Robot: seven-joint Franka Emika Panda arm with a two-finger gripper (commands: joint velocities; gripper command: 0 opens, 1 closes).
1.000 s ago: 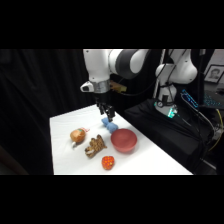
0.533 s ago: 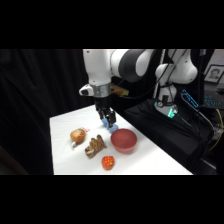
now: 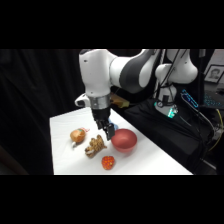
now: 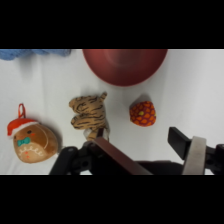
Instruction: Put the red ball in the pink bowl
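Hovering with fingers spread wide and empty, the pincer (image 4: 150, 150) sits lower-centre. The red ball (image 4: 143, 113) looks light, bumpy, probably grippy. Grasp across its middle.

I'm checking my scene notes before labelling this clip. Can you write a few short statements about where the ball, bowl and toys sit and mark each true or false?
1. The red ball lies on the table, outside the pink bowl. True.
2. The pink bowl holds the ball. False: nothing shows inside the bowl.
3. A striped tiger toy lies between the ball and the round gingerbread-face ornament in the wrist view. True.
4. The gripper holds the red ball. False: the ball sits free on the table.
5. Two bowls are on the table. False: only one.
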